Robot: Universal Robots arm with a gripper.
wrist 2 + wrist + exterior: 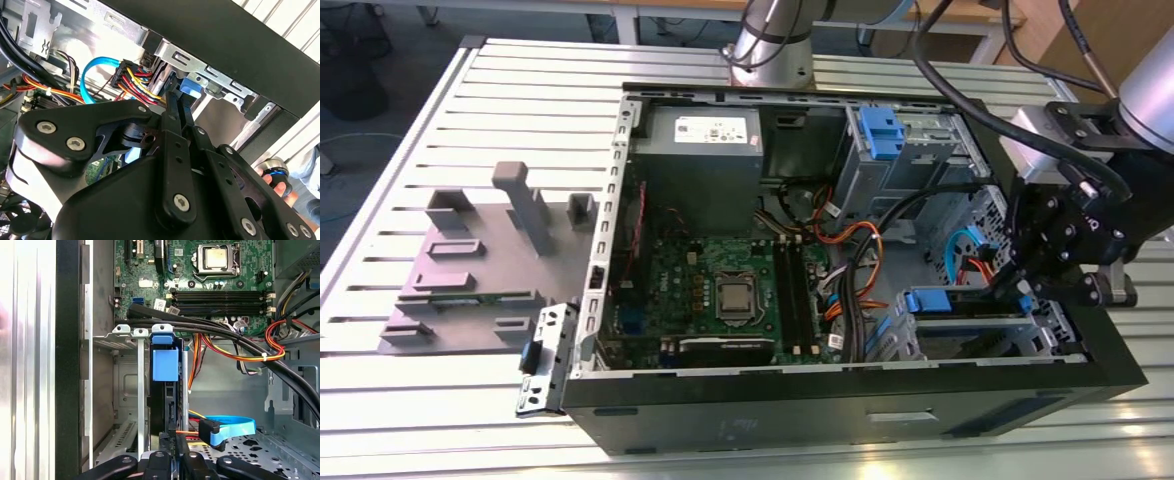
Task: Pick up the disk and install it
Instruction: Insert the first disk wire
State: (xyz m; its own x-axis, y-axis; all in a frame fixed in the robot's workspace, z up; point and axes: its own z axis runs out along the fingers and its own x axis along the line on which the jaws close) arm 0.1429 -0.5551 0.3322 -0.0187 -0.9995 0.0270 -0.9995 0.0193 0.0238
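Holding the disk [165, 365] on edge between its narrow fingers [172, 120], the gripper [1067, 262] hangs over the drive bay [987, 335] at the near corner of the computer case [854, 400], on the exterior view's right. The disk, seen by its blue handle, stands upright and already sits partly down in a bay slot. I judge that the install step is in hand: the insertion is begun but not finished. Farther in lie black cables [210, 327], then the motherboard [720, 290], and farthest the grey power supply [700, 150].
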